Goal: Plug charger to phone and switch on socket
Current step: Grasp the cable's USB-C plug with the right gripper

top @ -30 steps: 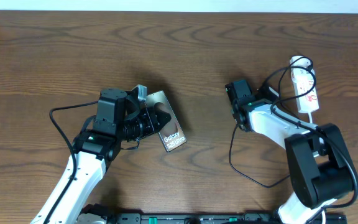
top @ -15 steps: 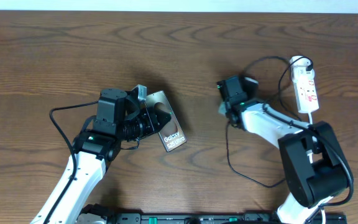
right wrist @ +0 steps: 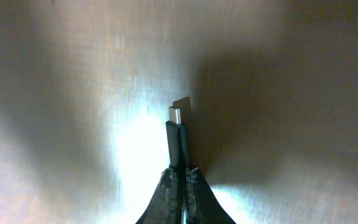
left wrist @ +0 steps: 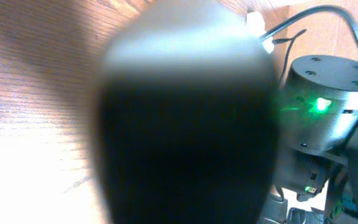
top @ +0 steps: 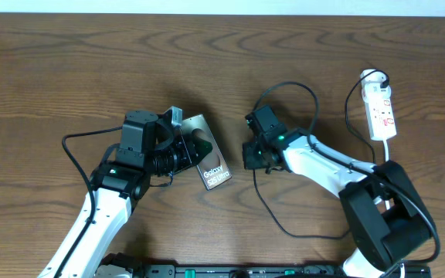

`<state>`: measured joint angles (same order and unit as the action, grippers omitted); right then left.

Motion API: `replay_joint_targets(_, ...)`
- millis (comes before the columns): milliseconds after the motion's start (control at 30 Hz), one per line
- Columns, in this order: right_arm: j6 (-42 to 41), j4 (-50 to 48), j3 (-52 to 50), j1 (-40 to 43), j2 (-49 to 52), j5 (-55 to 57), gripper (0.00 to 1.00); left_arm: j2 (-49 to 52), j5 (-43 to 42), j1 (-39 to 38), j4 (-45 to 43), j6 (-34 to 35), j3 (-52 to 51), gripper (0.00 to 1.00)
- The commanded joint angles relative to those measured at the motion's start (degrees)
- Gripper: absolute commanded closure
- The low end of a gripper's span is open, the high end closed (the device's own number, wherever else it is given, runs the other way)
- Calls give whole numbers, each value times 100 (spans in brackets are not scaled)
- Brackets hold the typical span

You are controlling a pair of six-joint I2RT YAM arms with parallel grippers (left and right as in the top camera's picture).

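Brown wooden table [top: 68, 69]; white socket [top: 381, 112] far right; black charger cable [top: 292, 83] looped mid-right.

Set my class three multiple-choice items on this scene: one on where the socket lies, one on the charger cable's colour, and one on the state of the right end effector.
1. Where on the table does the socket lie?
A. far right side
B. centre
C. left edge

2. What colour is the charger cable?
A. white
B. black
C. red

3. The right end effector is:
A. open and empty
B. shut on the charger's plug
C. shut on the socket

Answers:
1 A: the overhead view shows the white strip near the right edge.
2 B: a thin black loop runs across the wood.
3 B: the right wrist view shows it pinching the plug, with the tip sticking out.
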<state>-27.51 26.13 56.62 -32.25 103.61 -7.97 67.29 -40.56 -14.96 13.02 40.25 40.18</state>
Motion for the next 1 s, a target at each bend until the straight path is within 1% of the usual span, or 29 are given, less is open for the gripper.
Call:
replay_joint_targets(0,221,273,-177,192,-424,-737,99,-20,-573,122,-120,-205,74,93)
replay_joint_targets(100,564,527,-177,354,-1165,-1147,99,-20,-1001,315,-273,-214,74,93)
replay_joint_targets(233,817,848,-179,420,-1996,-1611,99,-20,-1539,573,-627,-214,74,93)
replay_joint_targets(267,909,1047,-186,420,-2485,-1989,99,-20,-2192,708,-1123,-212,74,93)
replay_joint_targets(433,1290,1281,-205,374,-3158,-3091,99,-20,-3397,756,-2201,-116,74,93)
replay_joint_targets(533,1329,1486,-205,229,-3373,-3230,99,-20,-3491,756,-2354,144,74,93)
replay_joint_targets(700,1322,1604,-205,-289,-3558,-3230,99,-20,-3488,756,-2549,142,74,93)
replay_joint_targets(800,1322,1602,-205,-463,-3580,-3222,99,-20,-3482,758,-3008,267,74,92)
replay_joint_targets(967,1325,1593,-240,-492,-3580,-3042,99,-20,-3182,767,-4210,1086,74,92)
